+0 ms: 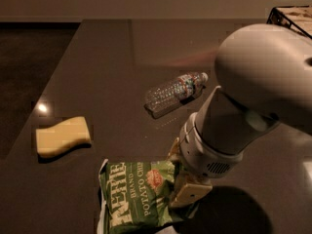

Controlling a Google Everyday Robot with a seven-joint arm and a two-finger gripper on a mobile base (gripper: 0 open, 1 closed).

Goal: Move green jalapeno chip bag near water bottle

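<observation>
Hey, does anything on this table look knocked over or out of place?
The water bottle lies on its side mid-table instead of standing. The green jalapeno chip bag lies flat and crumpled at the near edge, with the hand low against it. Nothing looks spilled.

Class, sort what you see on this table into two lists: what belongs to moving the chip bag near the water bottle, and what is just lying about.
Belongs to the job: green jalapeno chip bag, near edge; water bottle, lying on its side mid-table; gripper, down at the bag's right edge.
Just lying about: yellow sponge, left; wire basket, far right corner.
</observation>
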